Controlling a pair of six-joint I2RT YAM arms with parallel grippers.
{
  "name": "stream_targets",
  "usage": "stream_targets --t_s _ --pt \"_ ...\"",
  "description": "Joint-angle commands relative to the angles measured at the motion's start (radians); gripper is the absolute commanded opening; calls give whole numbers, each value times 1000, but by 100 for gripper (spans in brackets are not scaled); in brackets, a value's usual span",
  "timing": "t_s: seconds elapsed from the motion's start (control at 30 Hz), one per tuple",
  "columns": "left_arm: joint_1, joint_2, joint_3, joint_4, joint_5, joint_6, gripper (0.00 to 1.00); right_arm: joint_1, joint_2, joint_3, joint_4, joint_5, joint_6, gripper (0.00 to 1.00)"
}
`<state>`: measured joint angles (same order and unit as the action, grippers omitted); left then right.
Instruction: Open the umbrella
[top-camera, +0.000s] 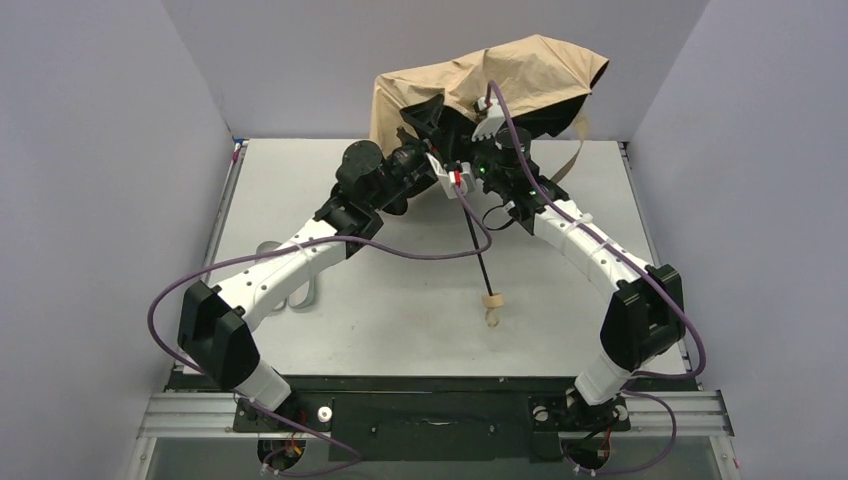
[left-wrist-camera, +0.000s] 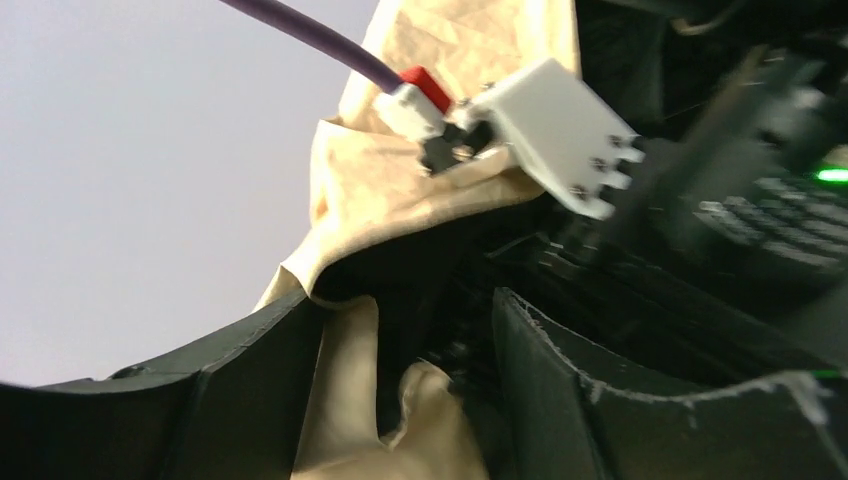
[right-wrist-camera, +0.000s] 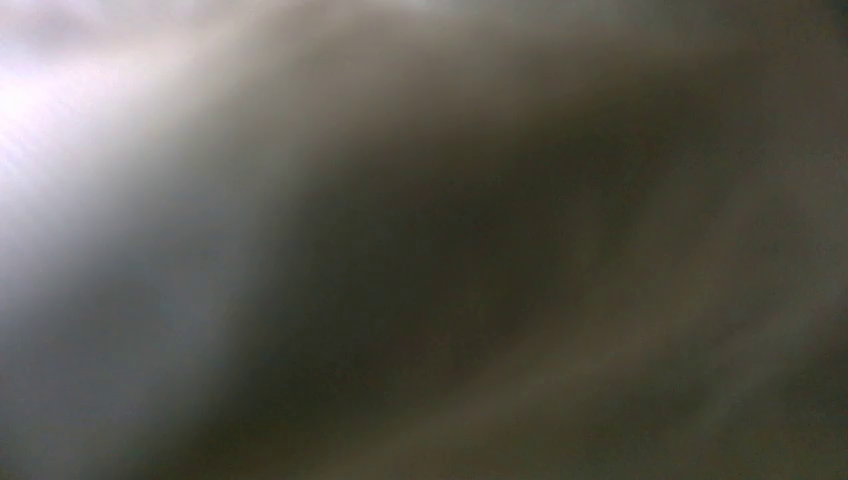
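The umbrella's tan canopy (top-camera: 500, 75) hangs crumpled in the air over the table's far edge, its black lining showing underneath. Its thin black shaft (top-camera: 476, 240) slants down to the small tan handle (top-camera: 490, 299), and a strap hangs from the canopy. My left gripper (top-camera: 428, 118) reaches up under the canopy. In the left wrist view its jaws stand partly apart (left-wrist-camera: 405, 300) with folds of tan fabric (left-wrist-camera: 345, 400) loose between them. My right wrist (top-camera: 505, 160) is beside it, its gripper hidden under the canopy. The right wrist view is a dark blur.
A pale object (top-camera: 300, 292) lies on the table (top-camera: 400, 320) partly under my left forearm. Grey walls close in the table on three sides. Purple cables loop off both arms. The right wrist's white camera mount (left-wrist-camera: 560, 130) is close in front of my left gripper.
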<state>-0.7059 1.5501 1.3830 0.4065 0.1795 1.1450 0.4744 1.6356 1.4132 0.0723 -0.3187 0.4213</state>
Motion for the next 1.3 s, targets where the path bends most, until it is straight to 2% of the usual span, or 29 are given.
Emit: stream_targets --t_s 0.0,0.03,0.07,0.13,0.17,0.2,0.27,0.43,0.5,0.77,0.87,0.97,1.27 --pt "9 38 105 103 -91 94 47 17 -84 -4 26 -20 -113 0" --pt "12 46 117 107 -123 87 41 18 -86 -6 21 -22 -132 0" --pt "18 61 145 109 -138 61 29 19 -87 -15 17 -22 -140 0" --pt "33 85 194 89 -194 15 17 22 -94 -31 12 -29 -170 0" --pt "43 100 212 69 -231 -3 14 22 -100 -36 11 -32 -195 0" --pt "48 107 244 59 -249 -45 6 22 -103 -51 13 -44 -205 0" --pt "68 129 291 22 -299 -107 0 24 -118 -76 23 -59 -235 0" --pt "116 162 370 -24 -406 -257 0 22 -145 -130 33 -78 -293 0" --pt "134 143 384 -26 -413 -391 0 14 -142 -136 31 -70 -293 0" --pt "211 -27 281 43 -238 -826 0 -48 -82 -116 65 -19 -166 0" --pt "214 -80 241 83 -158 -898 0 -68 -53 -96 105 -20 -91 0" --pt "212 -104 251 57 -144 -967 0 -72 -39 -76 173 -22 -52 0" --pt "255 -66 391 -35 -325 -1075 0 -72 -58 -126 307 -61 -27 0"
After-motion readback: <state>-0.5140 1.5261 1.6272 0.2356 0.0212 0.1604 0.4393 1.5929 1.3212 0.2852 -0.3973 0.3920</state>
